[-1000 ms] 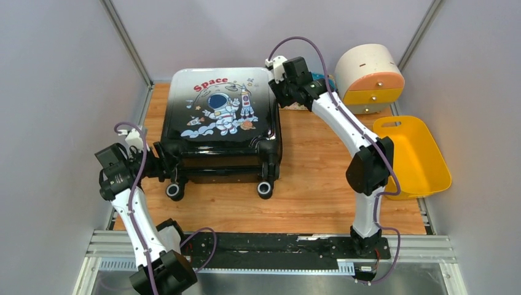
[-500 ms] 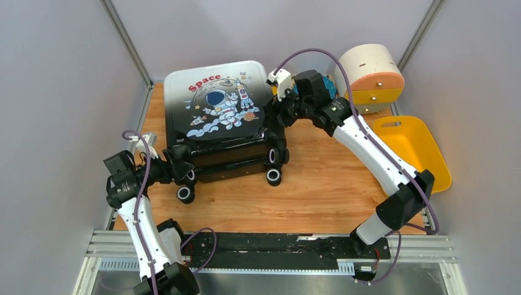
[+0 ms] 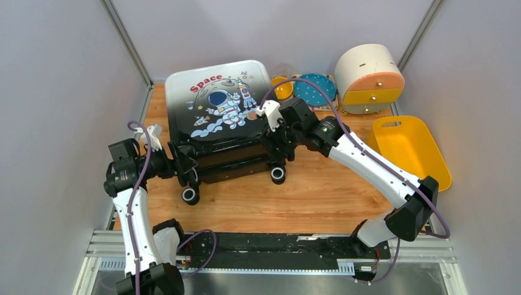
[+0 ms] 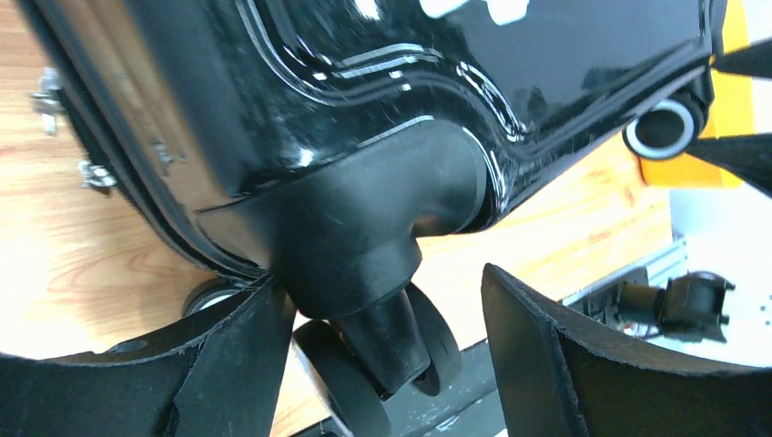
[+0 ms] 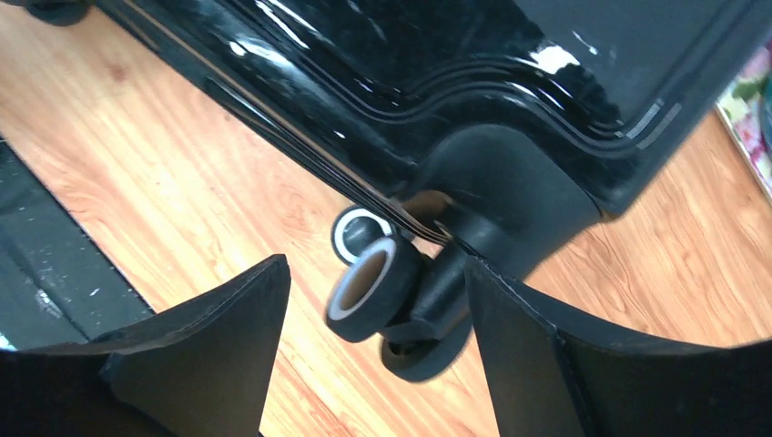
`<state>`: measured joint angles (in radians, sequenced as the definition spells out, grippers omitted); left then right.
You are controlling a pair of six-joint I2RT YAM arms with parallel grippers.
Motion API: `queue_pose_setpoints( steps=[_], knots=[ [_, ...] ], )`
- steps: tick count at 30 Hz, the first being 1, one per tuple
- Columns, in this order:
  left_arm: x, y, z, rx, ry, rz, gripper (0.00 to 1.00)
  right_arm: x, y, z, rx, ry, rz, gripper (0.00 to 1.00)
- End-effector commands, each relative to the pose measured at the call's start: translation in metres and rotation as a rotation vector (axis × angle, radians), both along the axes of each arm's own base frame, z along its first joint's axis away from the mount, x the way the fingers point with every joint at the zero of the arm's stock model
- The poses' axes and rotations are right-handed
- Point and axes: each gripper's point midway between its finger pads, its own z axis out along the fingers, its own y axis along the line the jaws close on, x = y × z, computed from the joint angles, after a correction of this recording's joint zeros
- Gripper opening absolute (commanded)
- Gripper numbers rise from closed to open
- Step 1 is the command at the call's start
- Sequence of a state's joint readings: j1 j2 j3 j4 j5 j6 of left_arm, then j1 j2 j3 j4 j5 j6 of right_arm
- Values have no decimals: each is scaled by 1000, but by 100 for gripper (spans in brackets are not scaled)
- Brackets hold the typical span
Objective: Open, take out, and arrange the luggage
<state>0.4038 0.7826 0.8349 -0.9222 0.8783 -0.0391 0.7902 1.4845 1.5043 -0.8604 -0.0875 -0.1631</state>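
The luggage (image 3: pixel 218 104) lies flat on the wooden table, slightly skewed, with its astronaut and "Space" print facing up and its wheels toward me. My left gripper (image 3: pixel 181 165) is at its near-left corner. In the left wrist view the gripper (image 4: pixel 380 282) is open around the black wheel caster (image 4: pixel 428 337), and its left finger (image 4: pixel 246 355) touches the corner housing. My right gripper (image 3: pixel 276 144) is at the near-right corner. It is open (image 5: pixel 375 264) with a white-rimmed wheel (image 5: pixel 373 287) between its fingers, the right finger (image 5: pixel 519 346) against the wheel's stem.
A round cream-and-orange drawer box (image 3: pixel 368 77) stands at the back right, with a yellow bin (image 3: pixel 411 153) in front of it. A blue dotted plate (image 3: pixel 313 89) and an orange bowl (image 3: pixel 281 88) sit to the right of the luggage's far end. Grey walls close both sides.
My right arm swung from the luggage's far-right corner down to its near-right wheel, and its jaws widened. The luggage turned slightly, and my right arm's move uncovered the plate and bowl. The left gripper stayed at its corner.
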Motion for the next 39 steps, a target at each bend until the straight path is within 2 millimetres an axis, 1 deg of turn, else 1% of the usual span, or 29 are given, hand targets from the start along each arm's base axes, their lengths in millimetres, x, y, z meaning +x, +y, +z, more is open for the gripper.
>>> queue_pose_setpoints(
  steps=[1,2,3,4,5,7,8,9,10,11,12,13,14,15,16,17,18,20,21,23,24,26,27,29,30,32,35,38,39],
  knots=[
    [24,17,68,70,-146,116,82,16,-43,-26,-196,-42,-125,77],
    [27,20,73,64,-138,143,82,15,-45,-30,-208,-36,-121,71],
    [31,27,79,84,-135,182,82,13,-49,-38,-230,-26,-121,69],
    [33,29,94,83,-148,207,82,12,-51,-41,-241,-25,-118,67],
    [37,32,96,78,-133,223,82,11,-53,-43,-249,-22,-118,65],
    [41,33,111,55,-136,248,82,10,-60,-48,-272,-26,-132,67],
    [44,32,113,38,-133,243,82,11,-61,-48,-275,-30,-135,71],
    [45,28,115,10,-132,227,82,12,-63,-48,-278,-34,-147,72],
    [48,27,119,-10,-143,231,82,12,-63,-48,-272,-33,-153,73],
    [49,26,119,-20,-148,231,82,12,-62,-49,-269,-28,-151,68],
    [50,26,118,-26,-150,230,82,11,-61,-48,-258,-17,-144,61],
    [53,28,121,-24,-164,239,82,11,-60,-47,-246,-11,-137,32],
    [55,30,122,-22,-168,246,82,11,-63,-47,-249,-11,-135,19],
    [56,30,124,-22,-175,241,82,10,-69,-48,-260,0,-132,12],
    [57,30,125,-22,-166,238,82,7,-74,-48,-272,4,-126,2],
    [60,31,122,-24,-144,233,82,5,-80,-49,-296,7,-105,0],
    [61,32,127,-23,-148,228,82,1,-94,-52,-332,29,-111,0],
    [63,31,123,-28,-125,195,82,-3,-109,-53,-354,44,-103,0],
    [62,27,125,-44,-126,167,83,-1,-120,-53,-348,63,-127,0],
    [62,24,120,-66,-117,135,83,2,-130,-51,-332,60,-148,0],
    [59,18,115,-101,-106,100,83,10,-136,-50,-329,46,-163,0],
    [56,13,112,-128,-122,60,83,16,-139,-50,-321,40,-171,0],
    [53,9,104,-158,-107,36,83,22,-139,-50,-303,35,-174,0],
    [52,8,98,-160,-112,22,83,28,-139,-50,-294,32,-174,0],
    [51,8,95,-164,-109,14,83,29,-130,-50,-261,40,-151,0],
    [49,8,92,-138,-123,-4,82,31,-124,-48,-238,44,-125,0],
    [47,10,90,-98,-153,-2,80,33,-105,-42,-163,63,-90,0],
    [45,14,78,-80,-139,31,78,37,-83,-36,-96,82,-59,0],
    [46,15,76,-85,-138,45,78,36,-73,-34,-75,84,-38,0]
  ],
)
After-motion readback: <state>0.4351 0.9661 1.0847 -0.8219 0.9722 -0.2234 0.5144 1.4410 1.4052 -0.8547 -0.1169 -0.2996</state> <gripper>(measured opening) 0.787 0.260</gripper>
